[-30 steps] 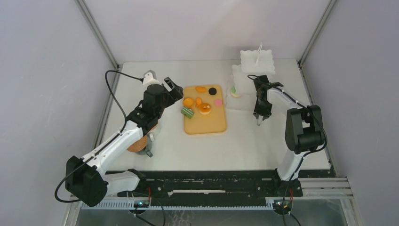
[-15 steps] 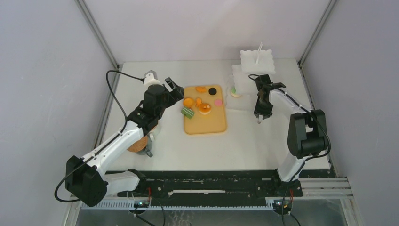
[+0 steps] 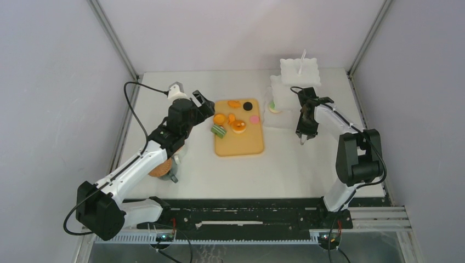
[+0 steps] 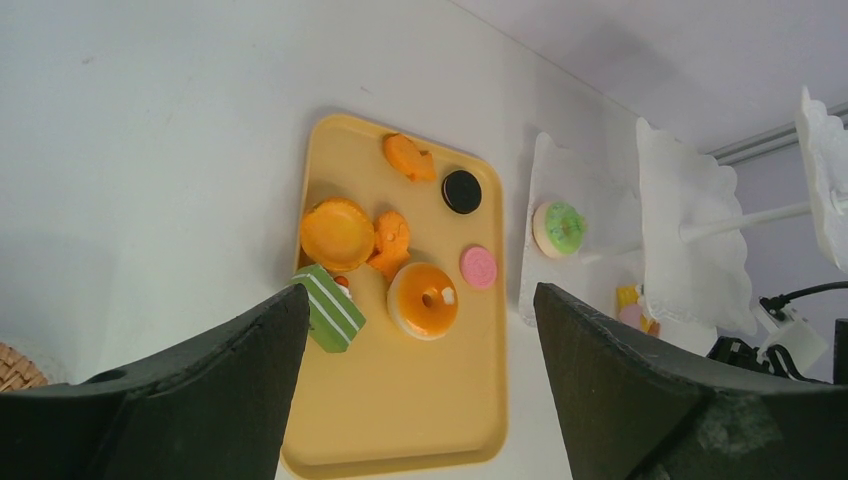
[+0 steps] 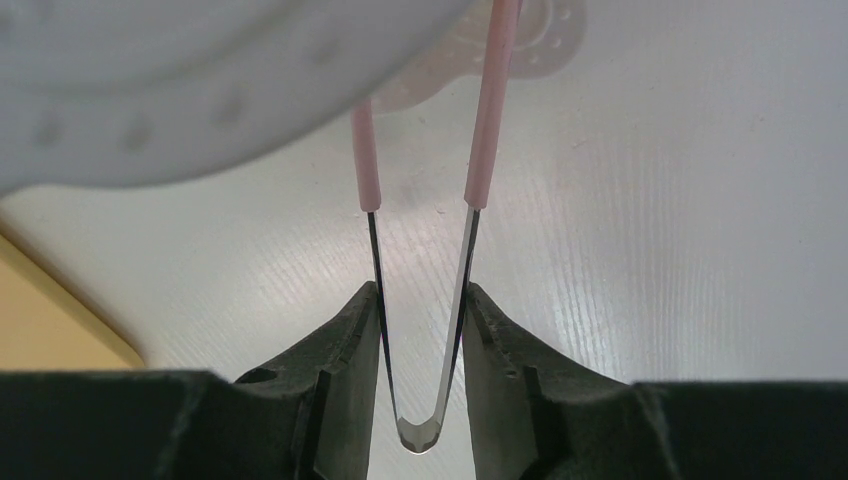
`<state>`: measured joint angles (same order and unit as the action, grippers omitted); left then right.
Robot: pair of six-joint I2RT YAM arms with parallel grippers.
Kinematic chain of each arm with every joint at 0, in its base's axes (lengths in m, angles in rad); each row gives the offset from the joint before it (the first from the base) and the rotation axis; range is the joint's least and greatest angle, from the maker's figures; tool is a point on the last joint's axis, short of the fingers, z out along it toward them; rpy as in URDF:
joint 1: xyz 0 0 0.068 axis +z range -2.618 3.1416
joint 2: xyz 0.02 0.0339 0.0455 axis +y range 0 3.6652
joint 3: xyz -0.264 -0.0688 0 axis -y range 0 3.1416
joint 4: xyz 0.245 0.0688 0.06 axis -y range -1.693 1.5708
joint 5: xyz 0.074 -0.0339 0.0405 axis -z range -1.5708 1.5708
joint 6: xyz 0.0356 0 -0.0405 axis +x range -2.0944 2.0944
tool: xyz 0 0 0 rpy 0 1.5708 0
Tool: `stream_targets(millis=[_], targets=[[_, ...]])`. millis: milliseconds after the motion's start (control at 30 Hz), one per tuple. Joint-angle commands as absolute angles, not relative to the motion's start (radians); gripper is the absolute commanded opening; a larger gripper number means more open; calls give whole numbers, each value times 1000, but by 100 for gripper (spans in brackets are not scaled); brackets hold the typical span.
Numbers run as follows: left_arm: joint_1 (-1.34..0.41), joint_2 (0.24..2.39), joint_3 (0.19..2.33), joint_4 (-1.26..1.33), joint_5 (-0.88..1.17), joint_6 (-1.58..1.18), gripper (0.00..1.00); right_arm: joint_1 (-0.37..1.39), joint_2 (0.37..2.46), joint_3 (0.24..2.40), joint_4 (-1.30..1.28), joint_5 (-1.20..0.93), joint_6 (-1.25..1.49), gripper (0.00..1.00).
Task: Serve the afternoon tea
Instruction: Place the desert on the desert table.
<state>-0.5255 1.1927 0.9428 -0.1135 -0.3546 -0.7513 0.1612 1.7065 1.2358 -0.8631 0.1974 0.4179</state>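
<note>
Moved: right elbow (image 3: 359, 156) has swung slightly rightward; grippers unmoved.
Right gripper (image 5: 420, 295): clamped on pink tongs (image 5: 491, 110), right of tan board (image 3: 239, 147).
Left gripper (image 4: 420, 300): spread wide, empty, left of board.
Surface: white table (image 3: 285, 170), grey walls (image 3: 55, 82).
Hidden: cork coasters (image 3: 159, 169) half under left arm (image 3: 137, 164).
Containers: board carries pastries (image 4: 337, 232); white stand (image 4: 690, 250) holds green donut (image 4: 558, 227).

Clustered mid-frame, lying flat: orange tart (image 3: 220, 119), orange donut (image 3: 238, 126), black round (image 3: 248, 106), pink round (image 3: 254, 118), striped green slice (image 3: 218, 130). A green donut (image 3: 273, 106) lies just right of them; a cork coaster (image 3: 159, 169) sits lower left.
</note>
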Motion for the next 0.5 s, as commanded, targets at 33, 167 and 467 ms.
stream_targets(millis=[33, 167, 467], targets=[[-532, 1172, 1012, -75, -360, -746, 87, 175, 1620, 1220, -851, 212, 426, 40], [-532, 1174, 1014, -75, -360, -746, 87, 192, 1596, 1200, -861, 226, 428, 40], [-532, 1173, 1011, -71, -357, -751, 87, 224, 1532, 1151, -868, 247, 435, 38]])
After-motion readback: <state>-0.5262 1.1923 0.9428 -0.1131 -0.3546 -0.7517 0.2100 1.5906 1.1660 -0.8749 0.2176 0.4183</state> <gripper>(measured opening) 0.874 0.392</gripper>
